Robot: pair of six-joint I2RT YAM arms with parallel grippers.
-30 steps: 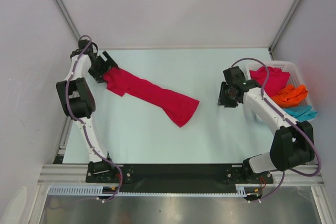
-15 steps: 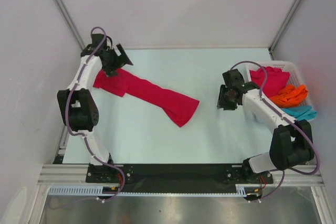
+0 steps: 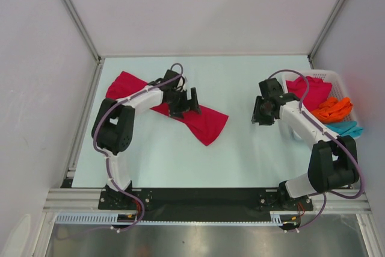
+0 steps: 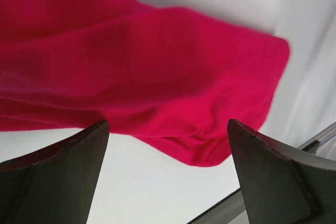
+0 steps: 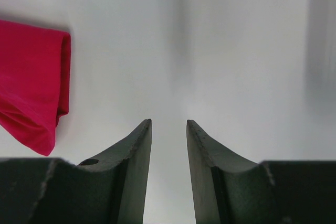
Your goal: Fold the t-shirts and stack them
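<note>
**Surface.** 1 bench (image 3: 240, 82), a pale, matt, mint-white top. A black rail (image 3: 204, 197) runs along its near edge, and 2 arms are bolted to it. Nearer than the rail there is a white slotted strip (image 3: 204, 218), then a sheet of brushed metal (image 3: 204, 242).

**Room.** Plain white back wall (image 3: 204, 10) and white side panels. 2 slanting aluminium posts, the left post (image 3: 72, 10) and the right post (image 3: 335, 10), rise from the far corners of the bench.

**Stock on the bench.** 1 crimson t-shirt (image 3: 207, 123) lies rumpled in a long band. It runs from near the far-left corner diagonally to the bench centre, flat on the top.

**Stock at the right edge.** 1 white slatted basket (image 3: 334, 76) sits toward the far-right corner and holds 3 shirts:
- A second crimson shirt (image 3: 310, 91), at the far end.
- An orange shirt (image 3: 331, 109), in the middle.
- A teal shirt (image 3: 346, 129), at the near end and spilling over the rim.

**Left gripper** (image 3: 186, 102). Its jaws are spread to their widest and grip nothing. It hangs over the middle of the crimson t-shirt. The left wrist view shows cloth below and between the 2 fingers, not pinched.

**Right gripper** (image 3: 260, 112). Its jaws are parted by a narrow gap with nothing between them. It is over bare bench just left of the basket. The folded end of the crimson t-shirt shows at the left of the right wrist view, well apart from the fingers.
</note>
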